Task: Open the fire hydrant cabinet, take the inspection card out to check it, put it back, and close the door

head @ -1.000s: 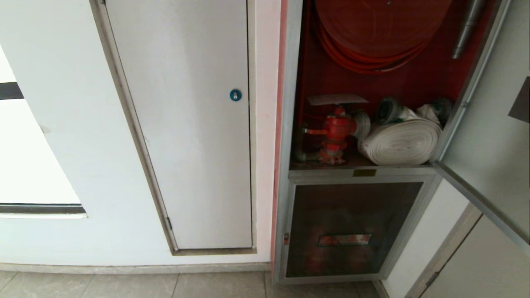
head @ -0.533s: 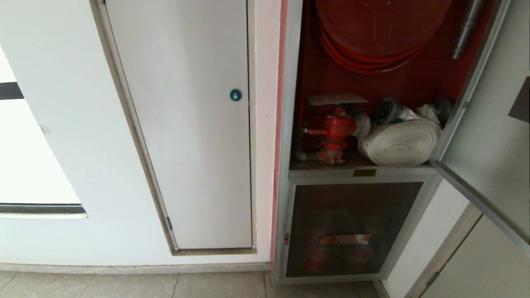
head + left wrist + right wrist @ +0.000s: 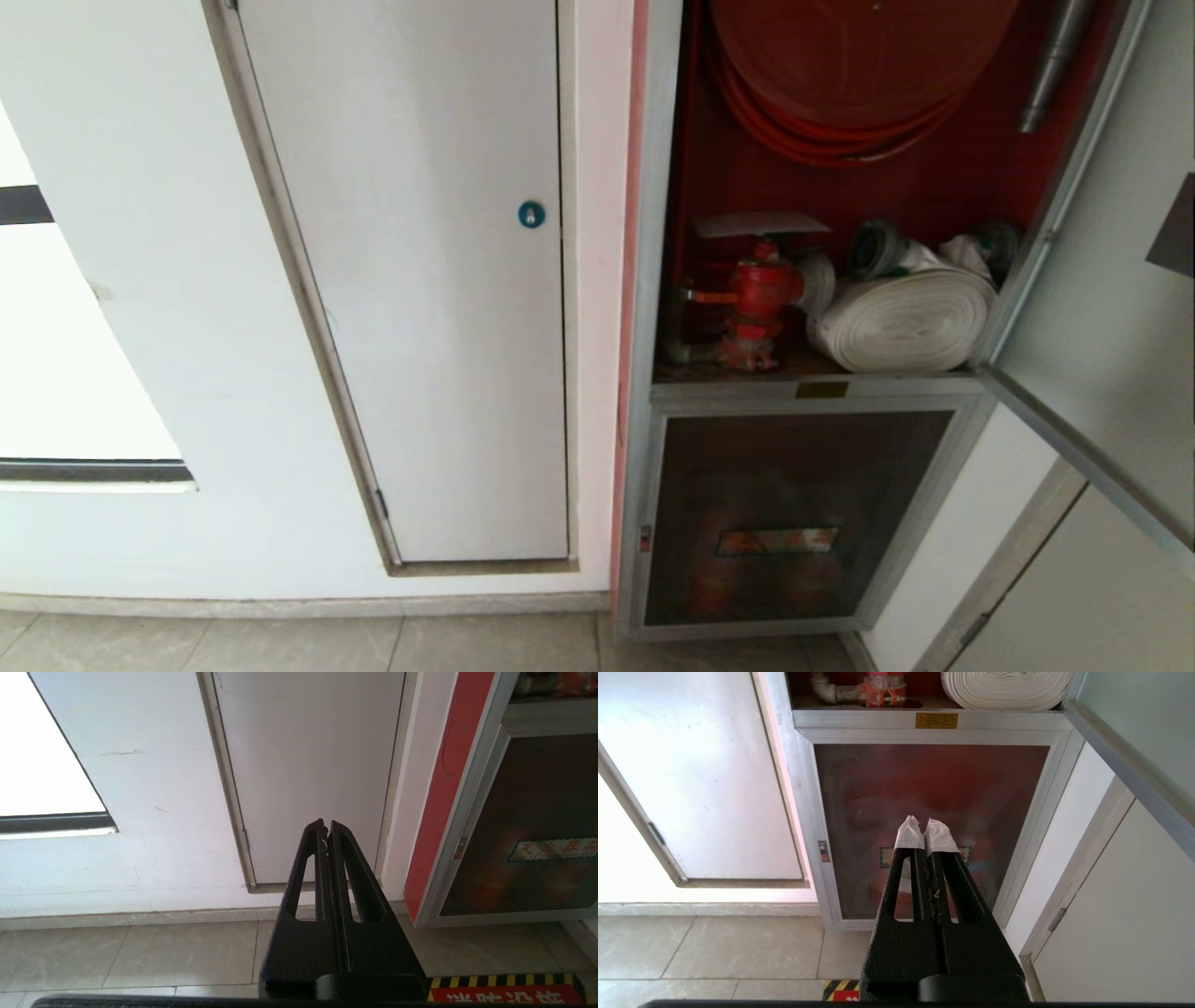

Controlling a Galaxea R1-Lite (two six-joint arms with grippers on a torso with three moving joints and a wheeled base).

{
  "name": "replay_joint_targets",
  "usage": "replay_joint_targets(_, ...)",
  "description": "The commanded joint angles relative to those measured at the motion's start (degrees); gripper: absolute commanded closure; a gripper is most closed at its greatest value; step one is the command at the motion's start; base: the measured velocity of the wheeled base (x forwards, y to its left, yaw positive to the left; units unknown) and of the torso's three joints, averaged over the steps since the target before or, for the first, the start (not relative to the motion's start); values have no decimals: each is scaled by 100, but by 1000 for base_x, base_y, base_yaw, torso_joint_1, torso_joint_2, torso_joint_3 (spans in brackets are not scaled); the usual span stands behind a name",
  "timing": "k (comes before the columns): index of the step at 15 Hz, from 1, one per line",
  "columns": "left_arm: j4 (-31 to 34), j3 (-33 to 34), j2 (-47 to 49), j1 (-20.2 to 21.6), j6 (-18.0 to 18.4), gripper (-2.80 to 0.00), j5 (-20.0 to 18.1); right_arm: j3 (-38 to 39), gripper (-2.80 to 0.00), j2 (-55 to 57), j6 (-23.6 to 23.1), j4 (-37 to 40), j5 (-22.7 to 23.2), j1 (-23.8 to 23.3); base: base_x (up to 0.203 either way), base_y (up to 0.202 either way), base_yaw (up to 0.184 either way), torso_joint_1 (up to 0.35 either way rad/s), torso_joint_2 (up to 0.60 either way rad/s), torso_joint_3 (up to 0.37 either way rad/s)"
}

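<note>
The fire hydrant cabinet (image 3: 644,308) stands open, its red inside showing a red hose reel (image 3: 859,84) and a red valve (image 3: 761,294). The inspection card (image 3: 758,224), pale and flat, lies on top of the valve. The door (image 3: 1102,317) is swung out to the right, its frame edge slanting across the view. Neither gripper appears in the head view. My left gripper (image 3: 326,828) is shut and empty, low before the white wall. My right gripper (image 3: 924,828), its tips wrapped in white, is shut and empty, facing the cabinet's lower glass door (image 3: 934,826).
A rolled white hose (image 3: 901,322) lies beside the valve. Left of the cabinet is a plain white door (image 3: 439,280) with a round blue lock (image 3: 531,215). The lower glass door (image 3: 794,518) with an orange label is closed. Tiled floor (image 3: 280,644) runs along the wall.
</note>
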Motion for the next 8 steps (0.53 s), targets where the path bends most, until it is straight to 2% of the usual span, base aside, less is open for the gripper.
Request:
replay_joint_targets(1,-4,35,-1,0,1,0,0,0,0,-1,0,-7,0,2,0,0,0,0,0,0)
replay_joint_targets(4,-4,35,7,0,9,0,-3,0,0,-1,0,1,0,2,32,0,0,-2,-4,1)
replay_joint_targets(8,-4,35,-1,0,19,0,0,0,0,-1,0,1,0,2,194,0,-1,7,3,6)
